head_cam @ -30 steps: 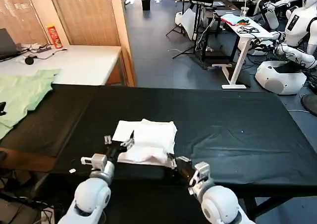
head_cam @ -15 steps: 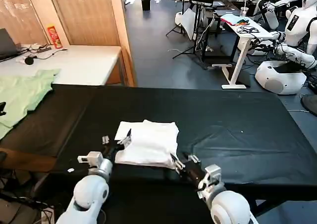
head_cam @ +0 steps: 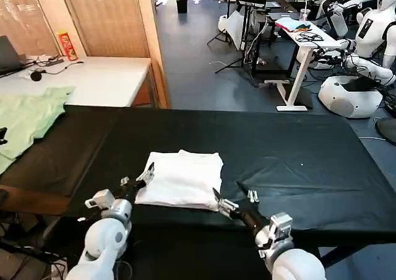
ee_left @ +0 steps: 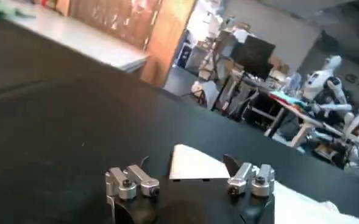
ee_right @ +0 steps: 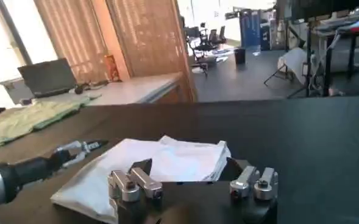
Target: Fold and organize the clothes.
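The white T-shirt (head_cam: 184,178) lies folded into a flat rectangle on the black table (head_cam: 297,162), plain side up. My left gripper (head_cam: 137,176) is open at the shirt's near left corner. In the left wrist view a white corner of the T-shirt (ee_left: 190,167) lies just beyond the left gripper (ee_left: 188,164), ungripped. My right gripper (head_cam: 228,191) is open off the shirt's near right corner. In the right wrist view the right gripper (ee_right: 188,165) has the T-shirt (ee_right: 161,159) ahead of it and the left gripper (ee_right: 81,148) farther off.
A pale green garment (head_cam: 25,119) lies at the table's far left end. Behind it stands a white table (head_cam: 99,78) with a red can (head_cam: 68,44) and cables. White robots (head_cam: 371,38) and desks stand on the floor at back right.
The right gripper has opened and lifted off the shirt, and the left one has moved outward. The shirt's near edge has settled flat.
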You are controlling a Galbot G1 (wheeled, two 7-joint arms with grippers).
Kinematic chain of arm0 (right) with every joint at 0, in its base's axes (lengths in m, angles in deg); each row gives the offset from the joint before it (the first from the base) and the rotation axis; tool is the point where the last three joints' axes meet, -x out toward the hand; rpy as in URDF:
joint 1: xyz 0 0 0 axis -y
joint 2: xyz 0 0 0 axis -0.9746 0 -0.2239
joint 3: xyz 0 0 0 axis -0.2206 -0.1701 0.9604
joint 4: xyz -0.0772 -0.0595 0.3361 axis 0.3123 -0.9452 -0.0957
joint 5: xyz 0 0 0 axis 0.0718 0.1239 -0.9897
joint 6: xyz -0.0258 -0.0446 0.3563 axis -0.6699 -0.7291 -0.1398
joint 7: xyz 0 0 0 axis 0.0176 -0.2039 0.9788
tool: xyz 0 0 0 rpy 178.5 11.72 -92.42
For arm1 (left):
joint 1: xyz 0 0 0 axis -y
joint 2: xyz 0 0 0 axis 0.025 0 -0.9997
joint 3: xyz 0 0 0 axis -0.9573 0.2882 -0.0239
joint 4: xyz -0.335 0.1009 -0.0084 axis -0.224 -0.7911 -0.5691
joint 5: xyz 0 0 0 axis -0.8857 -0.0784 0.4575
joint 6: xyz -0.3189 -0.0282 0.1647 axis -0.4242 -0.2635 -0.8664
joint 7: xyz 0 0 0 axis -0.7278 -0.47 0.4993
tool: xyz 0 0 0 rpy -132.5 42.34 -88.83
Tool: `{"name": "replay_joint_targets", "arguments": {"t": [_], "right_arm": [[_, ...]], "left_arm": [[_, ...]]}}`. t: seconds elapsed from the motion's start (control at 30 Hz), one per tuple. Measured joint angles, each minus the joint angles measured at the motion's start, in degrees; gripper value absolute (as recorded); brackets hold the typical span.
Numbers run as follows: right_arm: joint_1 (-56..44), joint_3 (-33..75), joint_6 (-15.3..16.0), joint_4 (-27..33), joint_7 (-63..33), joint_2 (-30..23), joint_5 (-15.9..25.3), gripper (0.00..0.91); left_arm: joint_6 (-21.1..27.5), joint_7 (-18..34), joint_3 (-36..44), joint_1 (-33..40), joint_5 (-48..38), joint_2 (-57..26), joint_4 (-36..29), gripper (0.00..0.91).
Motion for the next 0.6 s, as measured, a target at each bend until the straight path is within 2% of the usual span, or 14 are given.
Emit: {"name": "replay_joint_targets", "arguments": {"t": [0.1,0.13,0.2,0.23,0.27,0.3,0.33,0.37,0.4,0.6], "right_arm": [[0.0,0.1,0.0,-0.1,0.0,0.0,0.0,0.878],[0.0,0.2,0.0,-0.2,0.0,0.0,0.0,0.878],[-0.1,0.2,0.0,-0.5,0.0,0.0,0.0,0.878],[-0.1,0.2,0.0,-0.6,0.0,0.0,0.0,0.878],[-0.1,0.3,0.0,-0.7,-0.1,0.0,0.0,0.878],[-0.1,0.3,0.0,-0.7,0.0,0.0,0.0,0.878],[-0.1,0.3,0.0,-0.7,-0.1,0.0,0.0,0.878],[0.0,0.4,0.0,-0.7,-0.1,0.0,0.0,0.878],[0.1,0.4,0.0,-0.7,-0.1,-0.1,0.0,0.878],[0.6,0.2,-0.1,-0.1,-0.1,-0.6,0.4,0.878]], "left_arm": [[0.7,0.0,0.1,-0.5,-0.6,0.0,0.0,0.868],[0.9,0.0,0.1,-0.6,-0.8,0.0,0.0,0.751],[1.2,0.0,0.1,-0.6,-1.6,0.1,0.3,0.712],[1.3,0.1,0.1,-0.5,-2.0,0.2,0.4,0.663],[1.5,0.2,0.1,-0.4,-2.5,0.2,0.6,0.556],[1.7,0.2,0.0,-0.4,-3.1,0.2,0.7,0.488],[1.9,0.3,0.0,-0.4,-3.8,0.1,0.7,0.176],[2.2,0.5,0.0,-0.4,-4.3,0.1,0.7,0.127],[2.4,0.5,0.0,-0.3,-4.5,0.1,0.7,0.02],[3.0,0.8,0.1,-0.1,-5.0,0.2,0.7,0.0]]}}
